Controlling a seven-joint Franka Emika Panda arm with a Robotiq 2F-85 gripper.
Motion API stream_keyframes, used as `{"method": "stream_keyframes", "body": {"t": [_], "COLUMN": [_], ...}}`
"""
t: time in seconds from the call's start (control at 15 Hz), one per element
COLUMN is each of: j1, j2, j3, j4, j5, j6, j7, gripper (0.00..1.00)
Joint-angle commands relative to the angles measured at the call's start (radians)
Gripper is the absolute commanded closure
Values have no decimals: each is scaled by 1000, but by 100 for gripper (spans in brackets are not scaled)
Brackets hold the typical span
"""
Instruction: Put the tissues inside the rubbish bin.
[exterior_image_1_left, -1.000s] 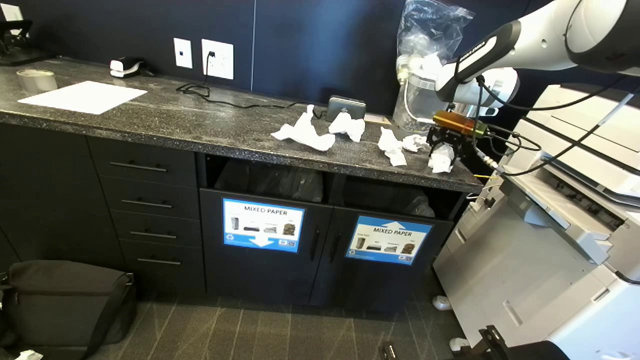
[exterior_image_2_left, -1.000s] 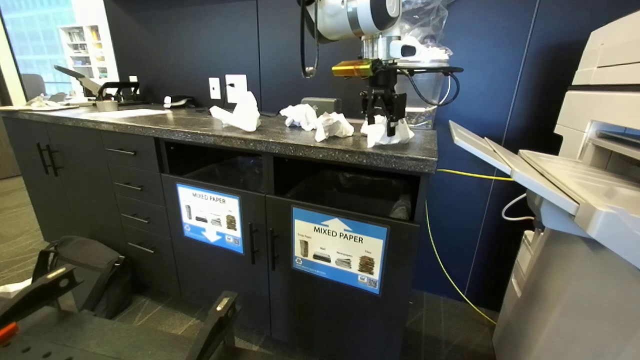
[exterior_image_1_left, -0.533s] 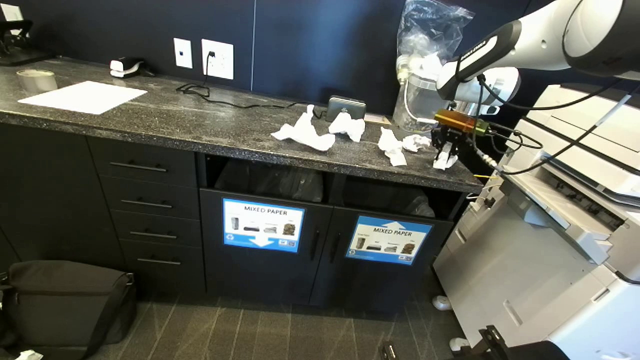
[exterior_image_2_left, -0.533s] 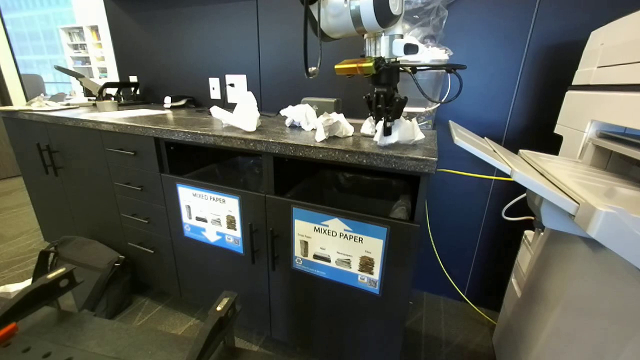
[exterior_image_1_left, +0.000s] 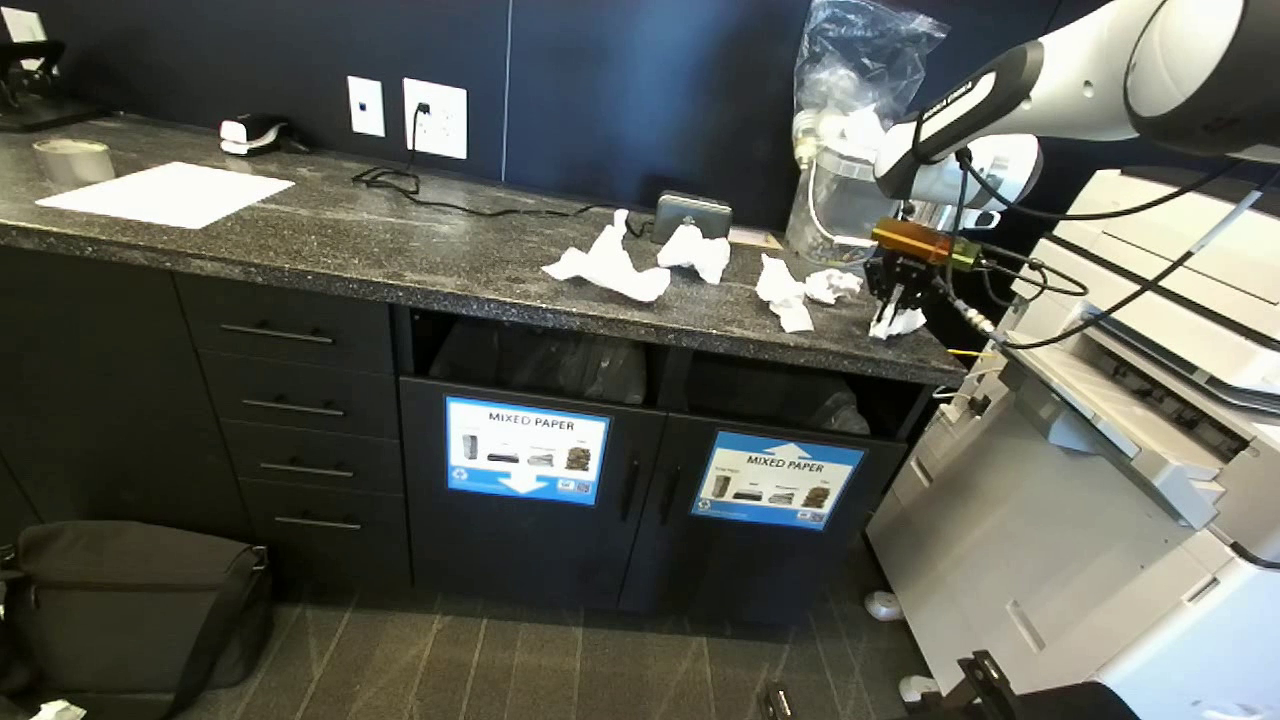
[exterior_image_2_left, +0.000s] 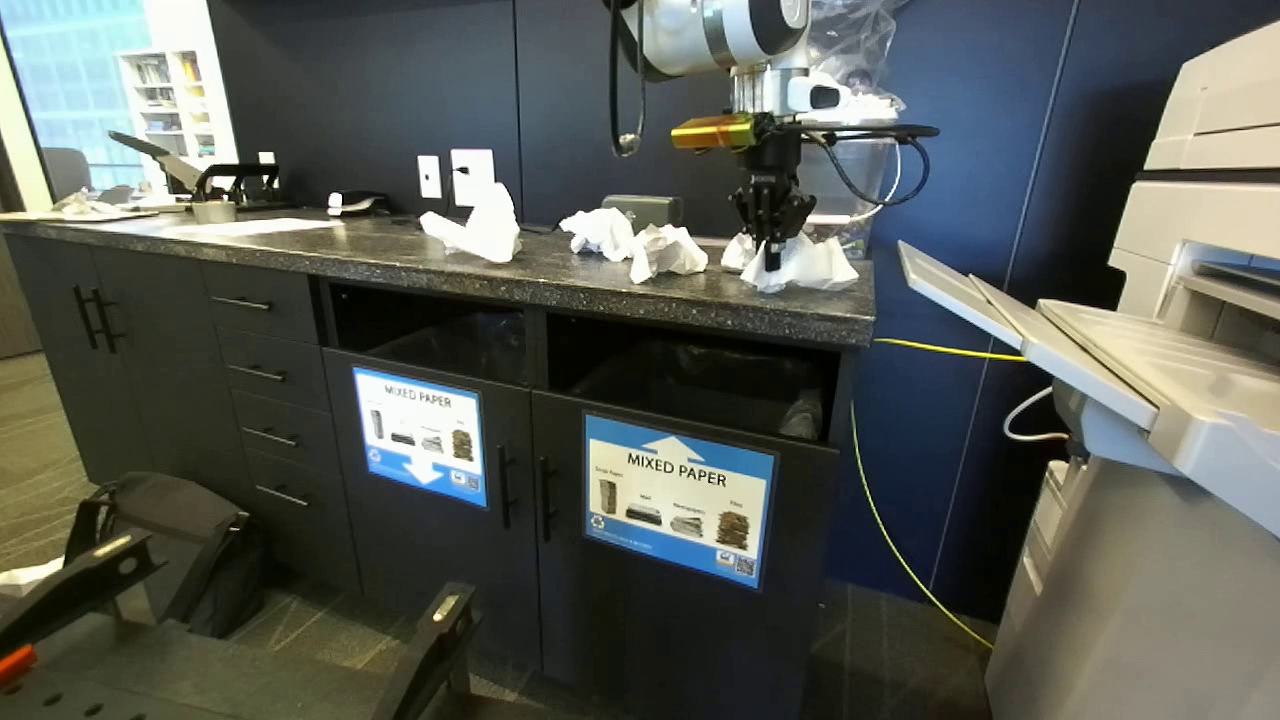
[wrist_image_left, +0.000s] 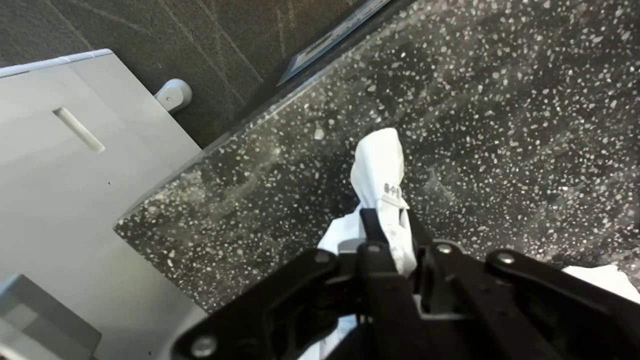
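Observation:
A crumpled white tissue (wrist_image_left: 378, 165) is pinched between the fingers of my gripper (wrist_image_left: 394, 225) in the wrist view. In an exterior view this tissue (exterior_image_2_left: 815, 265) spreads out by the fingertips, low over the counter's right end, and my gripper (exterior_image_2_left: 774, 258) points straight down. Several other tissues lie to its left on the counter, among them a tissue (exterior_image_1_left: 608, 265), a tissue (exterior_image_1_left: 697, 255) and a tissue (exterior_image_1_left: 783, 293). Under the countertop, a rubbish bin with a dark liner (exterior_image_2_left: 800, 412) shows in the right opening. A similar lined bin (exterior_image_1_left: 612, 372) sits in the left opening.
The countertop (exterior_image_1_left: 450, 255) ends at a corner just right of my gripper. A grey printer (exterior_image_1_left: 1040, 500) stands beyond it. Behind the gripper is a clear container (exterior_image_1_left: 825, 205) with a plastic bag. A small grey box (exterior_image_1_left: 690, 212) stands near the wall.
The fingers have come together on the rightmost tissue and bunched it. Gripper and tissue have shifted slightly right, and a small tissue behind shows more. The other tissues stayed put.

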Motion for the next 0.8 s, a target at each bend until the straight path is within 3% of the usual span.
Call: {"method": "stream_keyframes", "body": {"t": [0.0, 0.2, 0.73], "j1": [-14, 6, 91], "j2": [-20, -80, -321], "j3": [26, 43, 111], "j4": [-24, -124, -519], "j5": [25, 31, 28], "j6": [-29, -6, 102], "j7": [-56, -63, -96], "gripper": [94, 94, 95]}}
